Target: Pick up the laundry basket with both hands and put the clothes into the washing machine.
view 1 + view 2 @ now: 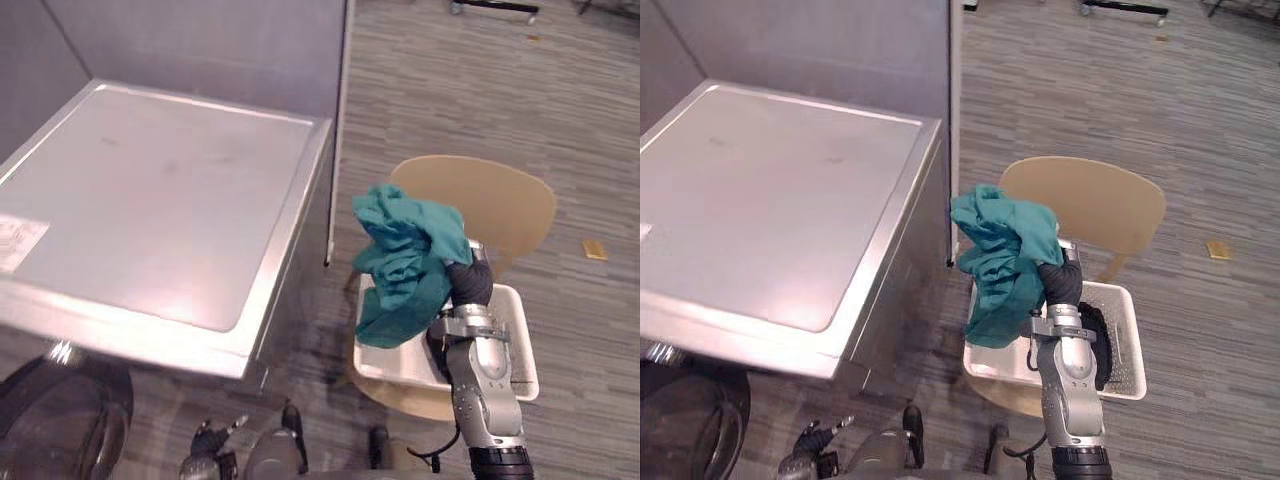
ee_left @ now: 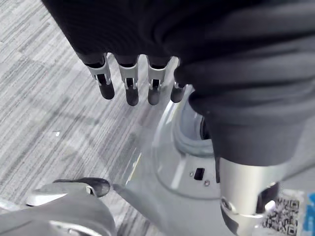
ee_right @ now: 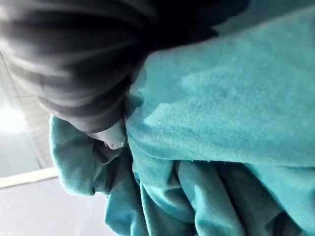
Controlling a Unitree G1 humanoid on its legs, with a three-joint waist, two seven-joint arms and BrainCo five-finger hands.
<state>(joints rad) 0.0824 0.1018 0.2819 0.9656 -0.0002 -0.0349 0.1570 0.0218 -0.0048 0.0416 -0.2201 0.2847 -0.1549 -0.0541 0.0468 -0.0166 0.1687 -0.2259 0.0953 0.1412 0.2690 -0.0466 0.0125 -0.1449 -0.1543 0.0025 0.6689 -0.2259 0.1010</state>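
A grey streaked carpet [image 1: 480, 90] covers the floor. Plain grey partition walls [image 1: 200, 40] meet in a corner at the far left, and the nearer one ends in a pale upright edge strip [image 1: 340, 130]. Just beside that edge stands a tan wooden chair [image 1: 490, 200] with a rounded back, and a small yellowish scrap [image 1: 595, 249] lies on the carpet near it.

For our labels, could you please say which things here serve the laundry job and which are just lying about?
Job: crumpled teal cloth, white plastic laundry basket, silver metal washing machine.
Lying about: tan wooden chair, small yellow floor scrap.
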